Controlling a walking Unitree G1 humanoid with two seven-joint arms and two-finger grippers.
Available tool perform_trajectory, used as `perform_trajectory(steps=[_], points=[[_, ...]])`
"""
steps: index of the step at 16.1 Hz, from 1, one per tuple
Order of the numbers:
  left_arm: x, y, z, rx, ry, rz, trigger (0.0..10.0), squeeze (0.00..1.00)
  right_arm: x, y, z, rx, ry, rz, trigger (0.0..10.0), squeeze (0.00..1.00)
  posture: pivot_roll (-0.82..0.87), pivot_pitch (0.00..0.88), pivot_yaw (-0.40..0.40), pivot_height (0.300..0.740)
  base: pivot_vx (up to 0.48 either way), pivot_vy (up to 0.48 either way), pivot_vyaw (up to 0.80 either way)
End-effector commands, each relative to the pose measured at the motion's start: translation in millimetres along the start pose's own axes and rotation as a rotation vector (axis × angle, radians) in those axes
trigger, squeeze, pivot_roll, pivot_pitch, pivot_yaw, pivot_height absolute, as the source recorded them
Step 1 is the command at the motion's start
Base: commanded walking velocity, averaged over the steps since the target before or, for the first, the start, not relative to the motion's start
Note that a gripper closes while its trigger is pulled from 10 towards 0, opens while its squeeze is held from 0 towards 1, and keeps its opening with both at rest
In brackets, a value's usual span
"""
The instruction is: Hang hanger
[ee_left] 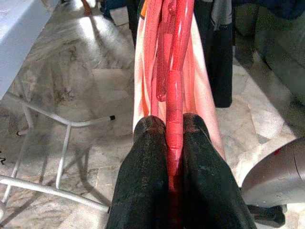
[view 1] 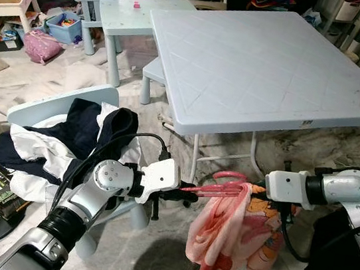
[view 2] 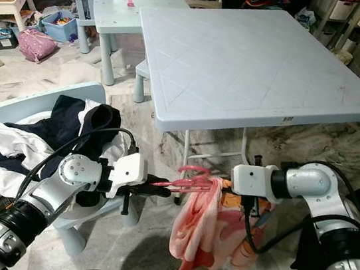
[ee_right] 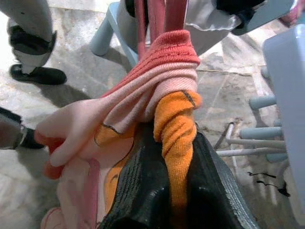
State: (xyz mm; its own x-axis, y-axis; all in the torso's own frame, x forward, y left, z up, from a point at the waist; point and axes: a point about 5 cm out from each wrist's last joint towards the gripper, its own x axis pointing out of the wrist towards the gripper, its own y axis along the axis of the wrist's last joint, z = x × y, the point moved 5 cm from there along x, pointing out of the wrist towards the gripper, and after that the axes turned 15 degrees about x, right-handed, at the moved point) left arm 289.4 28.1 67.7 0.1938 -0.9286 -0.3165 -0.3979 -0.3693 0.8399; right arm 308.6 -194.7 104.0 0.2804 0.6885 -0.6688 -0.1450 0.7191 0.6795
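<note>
A red hanger (view 1: 222, 179) hangs level between my two grippers, in front of the big table and above the marble floor. A pink and orange garment (view 1: 226, 239) is draped over it and hangs down. My left gripper (view 1: 189, 191) is shut on one end of the hanger, whose red bar (ee_left: 174, 90) is pinched between the black fingers (ee_left: 145, 157). My right gripper (view 1: 257, 190) is shut on the bunched cloth at the other end; an orange fold (ee_right: 174, 125) sits between its fingers (ee_right: 143, 186).
The large pale blue table (view 1: 270, 67) stands just beyond, with its white legs (view 1: 195, 152) lower than the hanger. A small chair (view 1: 43, 109) piled with dark and white clothes is at my left. A small table (view 1: 133, 11) and clutter are farther back. My own grey base is nearby.
</note>
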Motion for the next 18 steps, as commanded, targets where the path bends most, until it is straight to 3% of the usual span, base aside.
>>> perform_trajectory(steps=[1,3,4,7,14,18], points=[[1.4,1,-2.6,-0.021,0.029,0.012,0.0,0.0,-1.0,14,13.3,-0.057,-0.051,0.043,10.0,0.0,-0.1,0.0,-0.001,0.74,0.0,0.0,0.0],[1.7,0,-4.6,-0.061,0.07,0.026,0.0,0.0,-0.9,16,16.2,-0.04,-0.051,0.048,10.0,0.0,-0.1,0.0,-0.002,0.74,0.0,0.0,0.0],[1.9,-1,-7.4,-0.084,0.112,0.03,0.0,0.0,-1.0,17,17.9,-0.026,-0.052,0.06,10.0,1.0,-0.1,0.0,-0.002,0.74,0.0,0.0,0.0],[1.0,-5,-12.1,-0.126,0.208,0.043,0.0,0.0,0.4,19,22.6,-0.025,-0.073,0.075,10.0,1.0,-0.09,0.0,-0.003,0.74,0.0,0.0,0.0],[-0.3,-11,-15.0,-0.214,0.351,0.044,0.0,0.0,-8.3,38,58.7,-0.065,-0.271,0.144,10.0,1.0,-0.09,0.0,-0.014,0.74,0.0,0.0,0.0],[-8.4,-18,-30.1,-0.253,0.442,0.025,0.0,0.0,-13.8,32,69.6,-0.044,-0.375,0.129,10.0,1.0,-0.09,0.0,-0.016,0.74,0.0,0.0,0.0]])
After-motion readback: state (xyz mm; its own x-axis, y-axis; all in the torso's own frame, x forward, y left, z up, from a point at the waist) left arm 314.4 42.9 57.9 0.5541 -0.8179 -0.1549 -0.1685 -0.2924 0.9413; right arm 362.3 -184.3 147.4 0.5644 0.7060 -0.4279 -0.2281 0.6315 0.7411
